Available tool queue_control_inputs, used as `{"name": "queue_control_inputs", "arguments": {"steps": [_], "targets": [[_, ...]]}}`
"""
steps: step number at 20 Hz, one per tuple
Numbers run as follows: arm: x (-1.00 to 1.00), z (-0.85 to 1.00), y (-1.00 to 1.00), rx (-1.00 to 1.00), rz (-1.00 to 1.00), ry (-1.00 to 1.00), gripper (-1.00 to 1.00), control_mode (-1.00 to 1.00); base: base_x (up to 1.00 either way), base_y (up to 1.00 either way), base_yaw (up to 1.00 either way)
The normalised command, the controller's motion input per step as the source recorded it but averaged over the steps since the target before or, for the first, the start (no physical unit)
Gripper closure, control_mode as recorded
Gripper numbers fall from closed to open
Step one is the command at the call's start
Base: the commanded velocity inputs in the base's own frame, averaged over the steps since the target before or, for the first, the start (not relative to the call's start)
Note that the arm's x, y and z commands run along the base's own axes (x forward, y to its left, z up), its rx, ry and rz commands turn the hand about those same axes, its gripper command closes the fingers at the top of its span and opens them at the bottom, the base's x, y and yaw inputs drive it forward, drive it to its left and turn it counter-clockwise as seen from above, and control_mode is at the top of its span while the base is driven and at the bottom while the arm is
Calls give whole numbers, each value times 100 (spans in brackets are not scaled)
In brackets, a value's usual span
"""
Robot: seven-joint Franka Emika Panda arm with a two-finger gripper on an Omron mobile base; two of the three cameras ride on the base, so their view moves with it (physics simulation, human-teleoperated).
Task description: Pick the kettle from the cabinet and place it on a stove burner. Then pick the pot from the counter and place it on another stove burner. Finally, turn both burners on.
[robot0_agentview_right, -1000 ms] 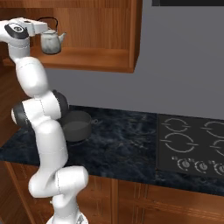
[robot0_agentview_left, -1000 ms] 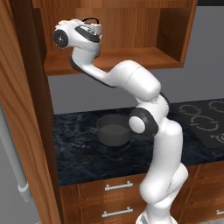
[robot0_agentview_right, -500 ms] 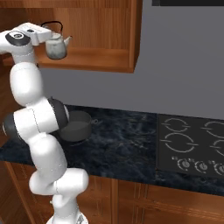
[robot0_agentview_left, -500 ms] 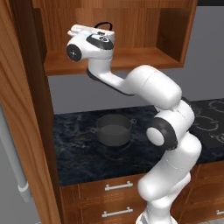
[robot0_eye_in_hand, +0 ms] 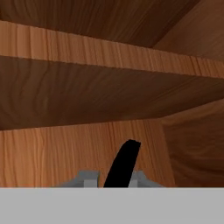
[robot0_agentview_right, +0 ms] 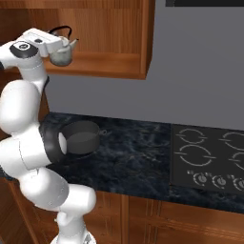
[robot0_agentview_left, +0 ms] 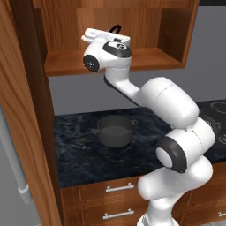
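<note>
The small silver-grey kettle point(robot0_agentview_right: 61, 56) is at the front left of the open wooden cabinet point(robot0_agentview_right: 114, 65), just over its shelf. My gripper point(robot0_agentview_right: 57, 42) is shut on the kettle's black arched handle point(robot0_eye_in_hand: 123, 162), which stands between the two finger tips in the hand view. In the left base view the handle's top point(robot0_agentview_left: 115, 29) peeks over the white hand. The dark grey pot point(robot0_agentview_left: 114, 131) sits on the dark marble counter point(robot0_agentview_left: 79, 154) below the cabinet; it shows again, pot point(robot0_agentview_right: 81, 137), partly behind my arm. The stove burners point(robot0_agentview_right: 194, 155) lie on the black cooktop to the right.
A row of small knobs point(robot0_agentview_right: 203, 177) runs along the cooktop's front edge. Wooden drawers with silver handles point(robot0_agentview_left: 119, 188) are under the counter. A tall wooden panel point(robot0_agentview_left: 22, 110) stands at the left. The cabinet's right wall point(robot0_agentview_right: 147, 38) bounds the shelf.
The hand with the kettle has come forward and slightly down toward the shelf's front edge. The arm's elbow has swung out to the right and lower.
</note>
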Motion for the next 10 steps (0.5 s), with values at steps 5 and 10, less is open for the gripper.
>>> {"name": "queue_control_inputs", "arguments": {"steps": [5, 10], "targets": [[-48, 0, -30, 0, 0, 0, 100, -100, 0, 0, 0], [-51, 0, -23, 0, 0, 0, 100, -100, 0, 0, 0]]}}
